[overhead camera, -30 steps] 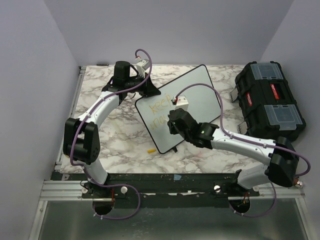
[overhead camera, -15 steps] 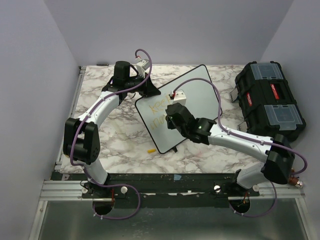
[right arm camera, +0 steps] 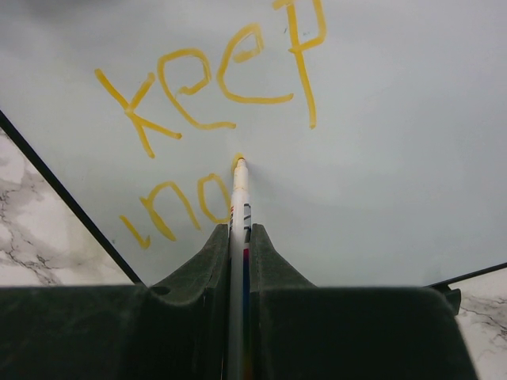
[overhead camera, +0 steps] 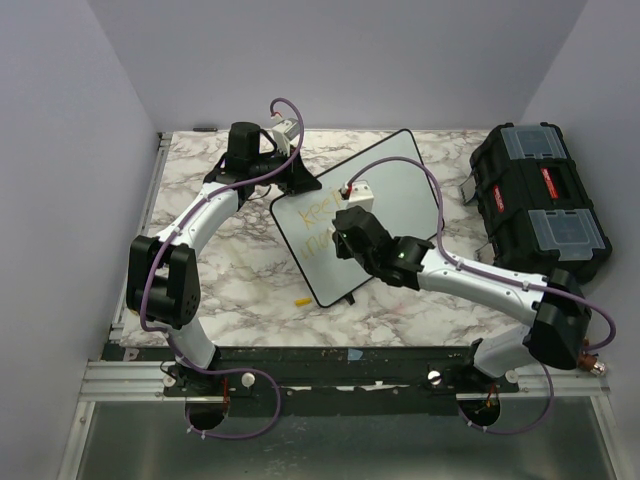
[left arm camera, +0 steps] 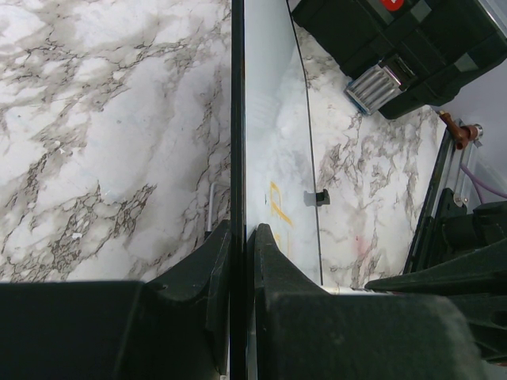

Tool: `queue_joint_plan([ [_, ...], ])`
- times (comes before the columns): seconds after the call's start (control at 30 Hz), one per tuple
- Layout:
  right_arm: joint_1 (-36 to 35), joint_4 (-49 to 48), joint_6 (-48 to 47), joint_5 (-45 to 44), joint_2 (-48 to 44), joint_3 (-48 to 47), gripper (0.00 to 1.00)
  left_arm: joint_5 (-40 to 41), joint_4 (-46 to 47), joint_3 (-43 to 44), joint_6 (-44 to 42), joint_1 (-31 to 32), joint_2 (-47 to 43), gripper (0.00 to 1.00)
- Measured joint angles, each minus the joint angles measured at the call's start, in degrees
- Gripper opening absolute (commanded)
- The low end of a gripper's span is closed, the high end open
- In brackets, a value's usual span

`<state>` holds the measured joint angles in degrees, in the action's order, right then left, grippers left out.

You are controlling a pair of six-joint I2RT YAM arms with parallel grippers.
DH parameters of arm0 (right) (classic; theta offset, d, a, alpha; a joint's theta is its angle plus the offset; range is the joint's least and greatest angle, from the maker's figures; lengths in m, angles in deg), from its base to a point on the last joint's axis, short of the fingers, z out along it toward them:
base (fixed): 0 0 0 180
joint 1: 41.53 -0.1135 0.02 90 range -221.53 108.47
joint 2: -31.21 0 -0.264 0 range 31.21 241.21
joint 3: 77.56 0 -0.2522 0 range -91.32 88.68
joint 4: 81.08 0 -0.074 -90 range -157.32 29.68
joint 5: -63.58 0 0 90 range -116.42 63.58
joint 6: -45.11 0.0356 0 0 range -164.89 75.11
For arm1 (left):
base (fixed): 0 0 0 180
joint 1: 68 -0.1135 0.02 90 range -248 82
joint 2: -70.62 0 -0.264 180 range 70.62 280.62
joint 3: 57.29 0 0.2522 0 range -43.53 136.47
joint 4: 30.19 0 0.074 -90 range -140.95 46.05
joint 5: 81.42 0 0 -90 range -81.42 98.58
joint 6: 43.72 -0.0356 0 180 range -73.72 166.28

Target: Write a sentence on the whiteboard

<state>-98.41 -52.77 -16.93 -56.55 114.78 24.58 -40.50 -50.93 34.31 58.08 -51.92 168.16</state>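
A marble table [overhead camera: 250, 290] between lilac walls carries the whiteboard [overhead camera: 395, 180], set askew near its middle beside a black toolbox [overhead camera: 540, 200]. The left gripper [left arm camera: 242, 233] is clamped on the board's rim. The right gripper [right arm camera: 239, 233] pinches a marker [right arm camera: 238, 190], its tip seemingly touching below "keep" in the sentence [right arm camera: 214, 87]. Pressing too hard could shift the board or twist the marker, crowding the faint strokes.
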Motion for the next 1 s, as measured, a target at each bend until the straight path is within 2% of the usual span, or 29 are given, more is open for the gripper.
queue_joint_plan([
  [0.5,0.26,-1.18,0.76,6.05,-2.84,5.05,0.01,0.02,-0.02,-0.11,0.00,-0.15,0.00,0.00],
  [1.0,0.24,-1.11,2.03,5.53,-3.34,5.88,0.01,0.00,0.00,-0.13,0.02,-0.15,0.00,0.00],
])
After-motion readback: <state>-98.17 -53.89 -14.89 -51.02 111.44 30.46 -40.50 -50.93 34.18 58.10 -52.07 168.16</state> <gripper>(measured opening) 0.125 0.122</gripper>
